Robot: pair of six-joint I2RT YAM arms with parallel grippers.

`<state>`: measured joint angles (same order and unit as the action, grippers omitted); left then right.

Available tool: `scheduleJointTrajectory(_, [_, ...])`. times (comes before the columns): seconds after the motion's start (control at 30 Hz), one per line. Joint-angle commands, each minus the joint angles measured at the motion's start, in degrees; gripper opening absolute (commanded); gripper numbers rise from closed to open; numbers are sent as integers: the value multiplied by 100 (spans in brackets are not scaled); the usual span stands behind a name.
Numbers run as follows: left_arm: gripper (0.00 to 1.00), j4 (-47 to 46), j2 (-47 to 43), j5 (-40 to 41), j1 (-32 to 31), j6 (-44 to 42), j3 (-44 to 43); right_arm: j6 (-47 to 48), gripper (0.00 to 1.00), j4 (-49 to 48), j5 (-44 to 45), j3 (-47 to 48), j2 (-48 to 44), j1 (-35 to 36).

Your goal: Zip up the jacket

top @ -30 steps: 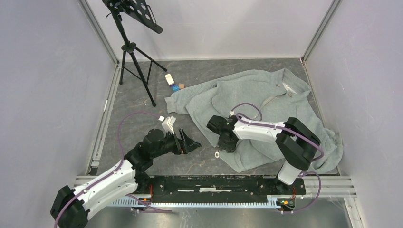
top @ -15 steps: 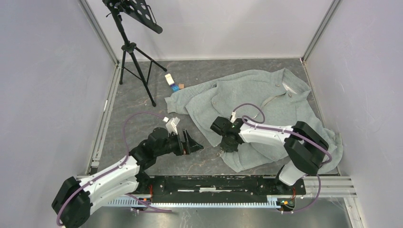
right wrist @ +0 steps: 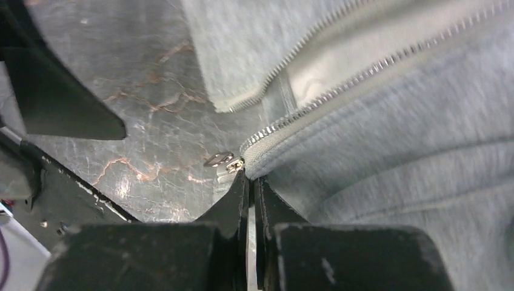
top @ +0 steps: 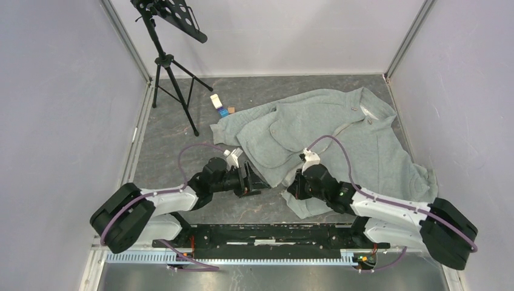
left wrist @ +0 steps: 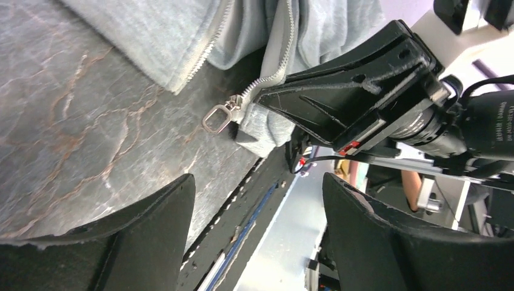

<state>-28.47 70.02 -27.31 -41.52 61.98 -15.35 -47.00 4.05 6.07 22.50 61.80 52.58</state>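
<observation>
On the dark marbled table [top: 176, 142], the hem of the rumpled fleece jacket [top: 339, 130] is pinched by the right gripper [right wrist: 250, 179] — the left gripper [top: 257, 182], wide open, has moved closer.

No legible text (motor print [left wrist: 498, 111] blurred)

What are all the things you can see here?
jacket: one, grey-green, spread unzipped over the table's right side.
zipper pull: one, silver, at the jacket's near bottom corner.
stand: one, black, far left corner.
small items: three, one white, one blue, one brown, by the jacket's far left edge.
table: one, dark grey marbled.
left gripper: one, black, open, beside the zipper pull.
right gripper: one, black, shut on the jacket's hem at the zipper's bottom end.
</observation>
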Motion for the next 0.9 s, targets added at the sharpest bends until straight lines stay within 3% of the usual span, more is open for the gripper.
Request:
scheduleJointTrajectory(0.0, [83,-1399,336,-344,-38,513,-245,1935,0,-2183,-223,-528,-490,-2])
scheduleJointTrajectory(0.13, [89,-1487,527,-442,-135,542,-525,3089,0,-3389,-834,-1409,-1144,-6])
scheduleJointTrajectory(0.27, [89,-1358,346,-437,-175,357,-725,3860,0,-3205,-645,-1524,-1732,3])
scheduleJointTrajectory(0.37, [92,-654,13,-202,-183,-32,-880,4313,0,-3160,-642,-1617,-2139,-3])
scheduleJointTrajectory(0.53, [92,-260,182,-279,-190,-71,-1174,4595,0,-3312,-852,-1772,-2405,-2])
scheduleJointTrajectory(0.73, [91,-783,763,-760,-190,38,-1488,4648,1,-3419,-1601,-1749,-2329,-2])
scheduleJointTrajectory(0.87, [91,-1040,1335,-1504,-190,-148,-1905,4540,0,-3101,-1451,-1678,-2481,-1])
